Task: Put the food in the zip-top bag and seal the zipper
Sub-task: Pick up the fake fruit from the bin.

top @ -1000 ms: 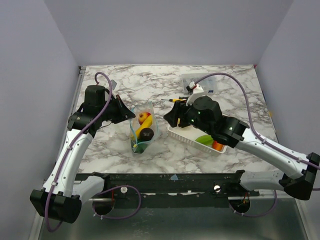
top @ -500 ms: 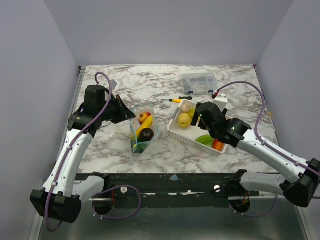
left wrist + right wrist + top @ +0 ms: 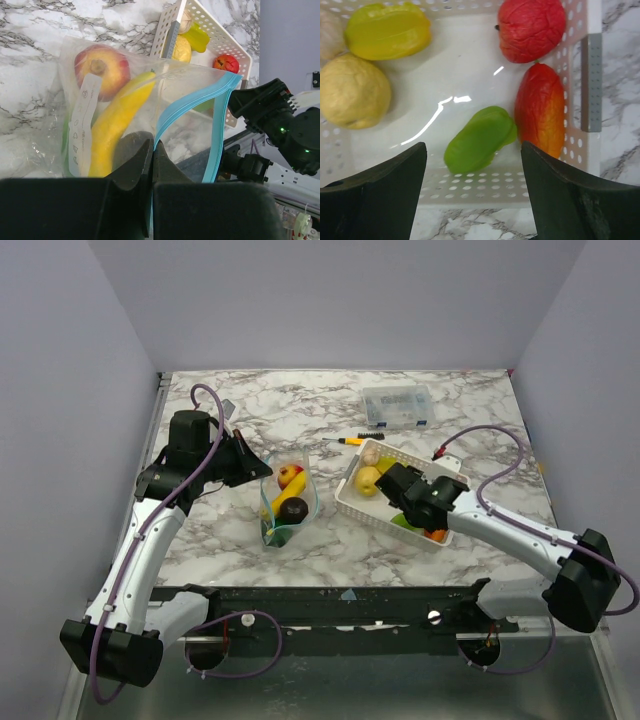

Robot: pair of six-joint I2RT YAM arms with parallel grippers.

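The right hand (image 3: 472,165) has swung back over the basket (image 3: 470,192) — wide open, empty; centre it on the green piece (image 3: 480,140) before closing — left hand (image 3: 152,150) pinches the zip-top bag (image 3: 190,100)

1. Clear bag (image 3: 288,495), mouth open, with apple (image 3: 102,67), banana (image 3: 117,125) and dark piece (image 3: 292,508) inside.
2. Light-blue zipper (image 3: 199,103), unsealed.
3. Green piece (image 3: 480,140), two red and two yellow ones, lying in basket (image 3: 485,187).

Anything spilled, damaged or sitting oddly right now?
Nothing stands out. The clear zip-top plastic bag, mouth edge pinched in the left gripper, holds its toy food; none lies loose on the marble table. The white slotted basket sits at an angle, pieces all inside, open right gripper above it.
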